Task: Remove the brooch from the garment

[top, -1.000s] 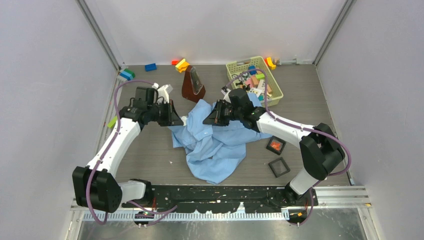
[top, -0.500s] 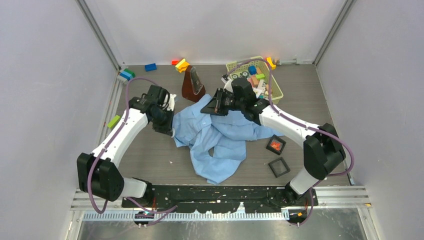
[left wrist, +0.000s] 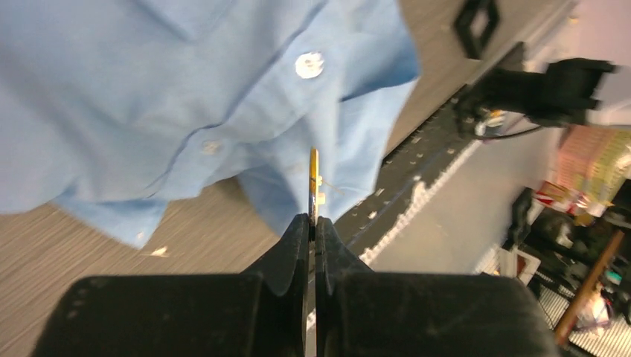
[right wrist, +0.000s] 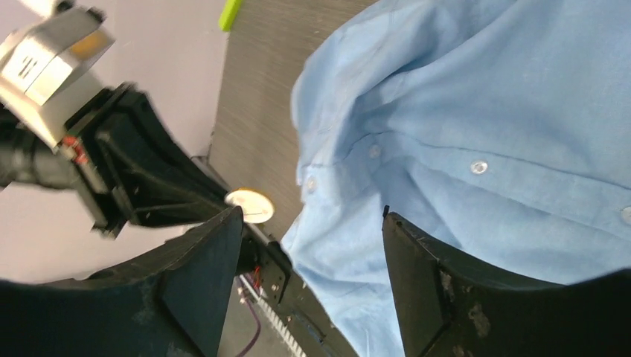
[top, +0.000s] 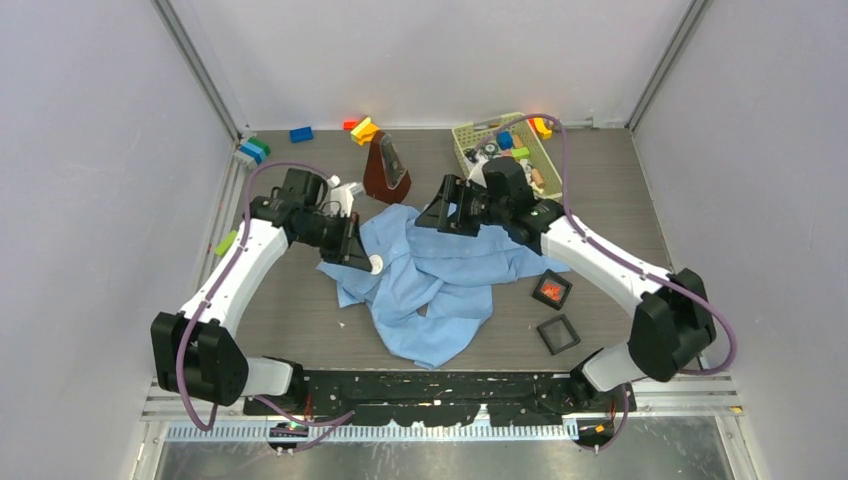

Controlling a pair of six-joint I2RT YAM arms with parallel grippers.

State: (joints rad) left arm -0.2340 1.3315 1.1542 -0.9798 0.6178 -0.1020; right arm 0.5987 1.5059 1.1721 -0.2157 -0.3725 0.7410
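The garment (top: 440,280) is a crumpled light-blue shirt lying mid-table, and it also fills the left wrist view (left wrist: 149,89) and the right wrist view (right wrist: 484,111). My left gripper (top: 362,255) is at the shirt's left edge, shut on the brooch (top: 376,264), a small white-faced disc. Seen edge-on, the brooch (left wrist: 314,182) sticks out past the shut fingertips of the left gripper (left wrist: 313,219). In the right wrist view a gap shows between the brooch (right wrist: 249,206) and the cloth. My right gripper (top: 445,207) hovers open over the shirt's far edge, with nothing between its fingers (right wrist: 201,260).
A brown metronome (top: 385,170) stands just behind the shirt. A green basket (top: 470,165) of toy pieces is at the back right. Two black square frames (top: 552,290) (top: 558,333) lie right of the shirt. Loose blocks (top: 300,134) line the back wall.
My right gripper has opened and let go of the shirt, which has dropped flatter. My left gripper has drawn the brooch away towards the shirt's near left edge.
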